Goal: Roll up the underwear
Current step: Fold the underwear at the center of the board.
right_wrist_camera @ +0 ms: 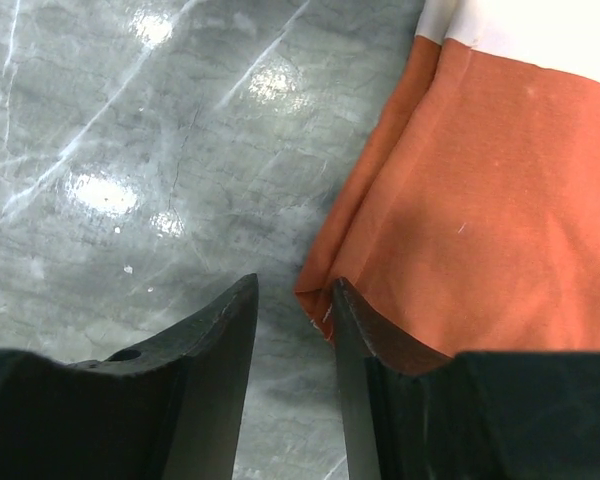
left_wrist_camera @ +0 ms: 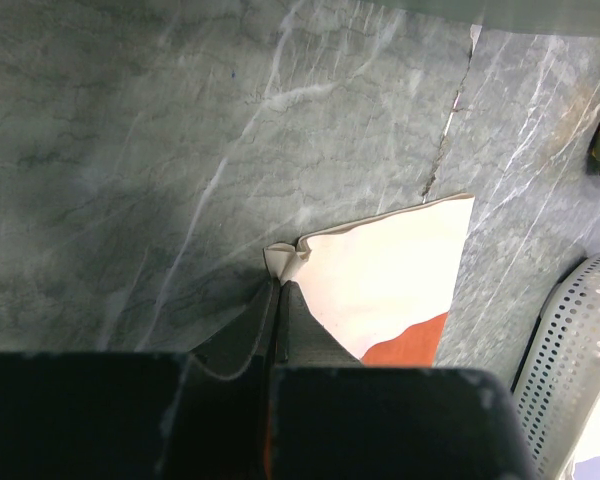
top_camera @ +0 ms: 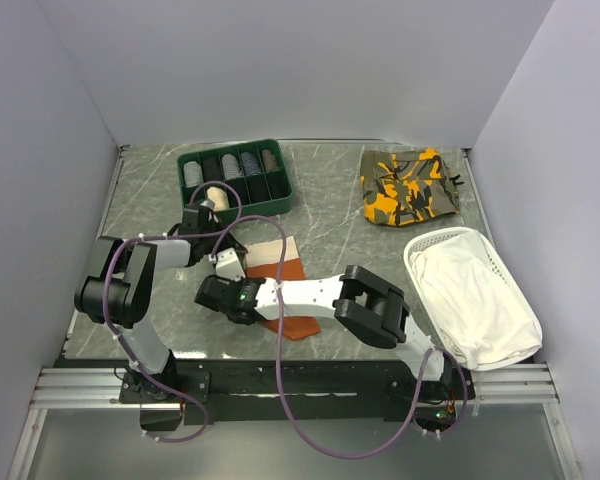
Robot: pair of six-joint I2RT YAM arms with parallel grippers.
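Note:
The underwear [top_camera: 282,272] lies flat on the marble table, rust-orange with its cream waistband at the far end. My left gripper [top_camera: 230,262] is at the waistband's left corner. In the left wrist view the gripper [left_wrist_camera: 280,285] is shut on that cream corner [left_wrist_camera: 380,260]. My right gripper [top_camera: 223,298] is low at the underwear's near left edge. In the right wrist view the gripper [right_wrist_camera: 295,290] is open, and a corner of the orange fabric [right_wrist_camera: 480,200] lies in the gap against the right finger [right_wrist_camera: 355,320].
A green tray [top_camera: 286,180] with several rolled items stands at the back. An orange-and-olive camouflage garment [top_camera: 410,187] lies at the back right. A white perforated basket [top_camera: 417,245] holding a large white cloth [top_camera: 475,295] sits on the right.

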